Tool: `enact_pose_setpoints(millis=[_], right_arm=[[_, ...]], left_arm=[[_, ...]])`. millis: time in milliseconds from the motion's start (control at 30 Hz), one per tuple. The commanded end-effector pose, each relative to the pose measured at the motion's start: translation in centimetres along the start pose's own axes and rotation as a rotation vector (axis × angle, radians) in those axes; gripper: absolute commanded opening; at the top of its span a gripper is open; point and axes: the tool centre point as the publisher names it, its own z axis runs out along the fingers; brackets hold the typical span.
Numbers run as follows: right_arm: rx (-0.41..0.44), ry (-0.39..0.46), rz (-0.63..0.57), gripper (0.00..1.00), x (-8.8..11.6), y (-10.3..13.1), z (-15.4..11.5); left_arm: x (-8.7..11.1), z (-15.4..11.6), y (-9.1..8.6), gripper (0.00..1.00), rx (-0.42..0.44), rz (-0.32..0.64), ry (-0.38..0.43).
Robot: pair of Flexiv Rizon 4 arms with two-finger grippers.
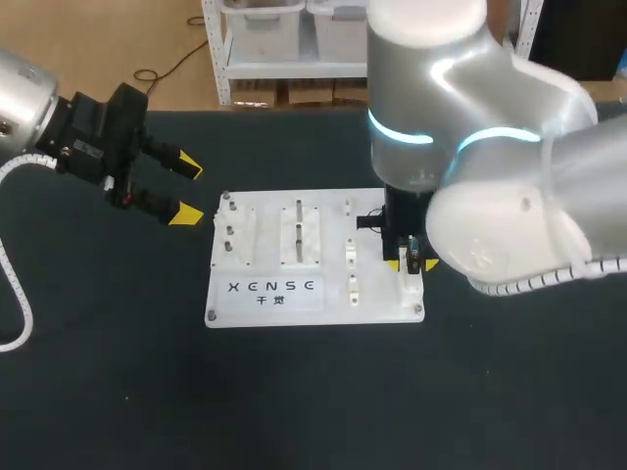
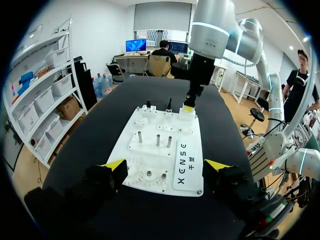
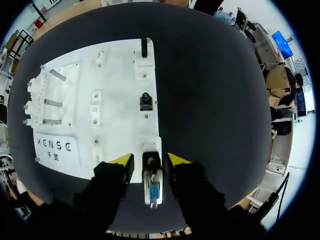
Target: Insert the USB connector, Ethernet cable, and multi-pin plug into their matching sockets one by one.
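A white socket board lies mid-table. My right gripper points down at its near right corner. In the right wrist view the multi-pin plug, black with a silver and blue face, sits at the white socket block between my right gripper's yellow tips. A narrow gap shows on each side, so it is open. Two black connectors stand in sockets farther along the same edge. My left gripper hangs open and empty left of the board, which the left wrist view shows ahead of my left gripper.
Three metal pegs and small white fixtures stand on the board. Dark table surface surrounds the board on all sides. A white cable from my left arm loops over the table's left edge.
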Motion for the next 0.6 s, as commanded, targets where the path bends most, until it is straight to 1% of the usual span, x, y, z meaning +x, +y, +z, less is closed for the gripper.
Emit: enact_pose_setpoints(millis=[33, 300, 533, 600], right_arm=[[-0.020, -0.069, 0.011, 1.00, 0.0, -0.9, 2.6], [-0.046, -0.141, 0.027, 1.00, -1.5, -1.4, -1.0], [-0.051, -0.178, 0.011, 1.00, -1.9, -1.2, -3.3], [-0.037, -0.205, -0.009, 1.00, -1.9, -1.1, -3.7]], left_arm=[[0.1, 0.0, 0.0, 1.00, -0.001, 0.003, -0.004], [0.1, 0.0, 0.0, 1.00, -0.001, 0.003, -0.004], [0.1, 0.0, 0.0, 1.00, -0.001, 0.003, -0.004], [0.1, 0.0, 0.0, 1.00, -0.001, 0.003, -0.004]])
